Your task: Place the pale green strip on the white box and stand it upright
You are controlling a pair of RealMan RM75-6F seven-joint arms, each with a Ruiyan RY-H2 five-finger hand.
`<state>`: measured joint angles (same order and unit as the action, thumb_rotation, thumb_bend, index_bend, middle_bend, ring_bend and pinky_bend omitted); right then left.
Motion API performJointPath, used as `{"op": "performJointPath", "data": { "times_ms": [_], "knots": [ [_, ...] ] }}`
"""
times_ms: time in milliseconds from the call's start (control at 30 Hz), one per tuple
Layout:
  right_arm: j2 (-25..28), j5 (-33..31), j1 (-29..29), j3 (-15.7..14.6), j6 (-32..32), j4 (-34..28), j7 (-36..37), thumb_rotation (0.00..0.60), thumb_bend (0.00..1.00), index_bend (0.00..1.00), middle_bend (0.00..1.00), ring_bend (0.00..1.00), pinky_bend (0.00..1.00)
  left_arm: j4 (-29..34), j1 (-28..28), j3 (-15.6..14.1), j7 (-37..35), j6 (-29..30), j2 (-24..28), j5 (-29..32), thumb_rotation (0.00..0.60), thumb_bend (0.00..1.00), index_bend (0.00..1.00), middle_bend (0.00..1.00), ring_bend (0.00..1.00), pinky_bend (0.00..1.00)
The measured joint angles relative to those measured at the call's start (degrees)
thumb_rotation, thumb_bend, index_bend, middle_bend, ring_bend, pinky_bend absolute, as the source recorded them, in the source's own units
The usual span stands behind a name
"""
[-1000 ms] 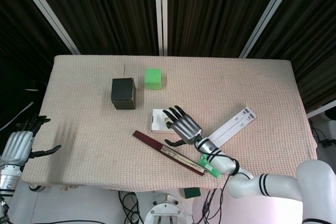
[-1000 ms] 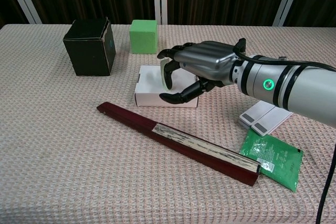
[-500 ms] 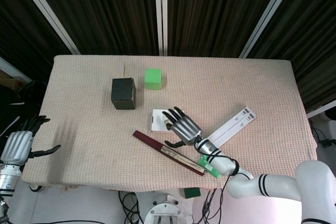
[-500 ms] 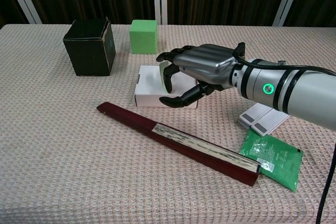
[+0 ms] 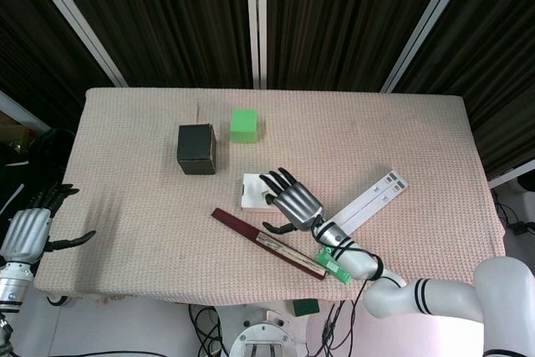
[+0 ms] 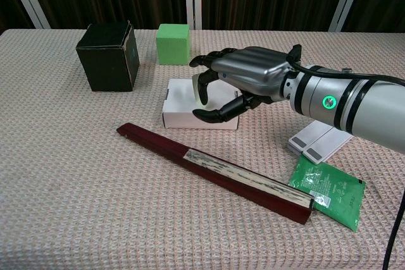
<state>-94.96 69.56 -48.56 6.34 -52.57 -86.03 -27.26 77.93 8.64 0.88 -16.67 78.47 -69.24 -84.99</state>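
While the right hand is hovering over the white box, its fingers are curling down around the pale green strip, which is standing roughly upright on the box top; the thumb is sitting low at the box's front face. Whether the fingertips are actually pinching the strip or only caging it, I cannot tell from either view. In the head view the same hand is covering the right part of the box, and only a sliver of the strip is showing beside the fingers.

The box is lying near the middle of the tabletop, slightly toward the front edge. A black box is sitting toward the back left of it, with a green cube just to its right. A long dark red strip is lying diagonally in front of the white box, running toward the front right. At its right end a green packet is lying touching or just beside it. A white flat bar is lying angled toward the right edge, partly under the right forearm.

The left hand is hanging off the tabletop's left edge, fingers spread, holding nothing.
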Motion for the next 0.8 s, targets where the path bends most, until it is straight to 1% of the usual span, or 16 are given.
{"op": "performJointPath", "data": {
  "times_ms": [367, 700, 800],
  "knots": [
    [-0.77, -1.04, 0.24, -0.57, 1.44, 2.26, 0.44, 0.192, 0.36, 0.4, 0.0, 0.0, 0.0, -0.27, 0.13, 0.13, -0.21, -0.26, -0.1, 0.02, 0.278, 0.0, 0.19, 0.14, 0.04, 0.16],
    [-0.75, 2.87, 0.92, 0.17, -0.74, 2.36, 5.0, 0.193, 0.36, 0.39, 0.0, 0.0, 0.0, -0.37, 0.2, 0.1, -0.78, -0.65, -0.06, 0.03, 0.279, 0.0, 0.19, 0.14, 0.04, 0.16],
    [-0.94, 3.49, 0.84, 0.41, -0.86, 2.49, 5.21, 0.191, 0.36, 0.39, 0.0, 0.0, 0.0, -0.58, 0.21, 0.07, -0.83, -0.76, -0.07, 0.03, 0.275, 0.0, 0.19, 0.14, 0.04, 0.16]
  ]
}}
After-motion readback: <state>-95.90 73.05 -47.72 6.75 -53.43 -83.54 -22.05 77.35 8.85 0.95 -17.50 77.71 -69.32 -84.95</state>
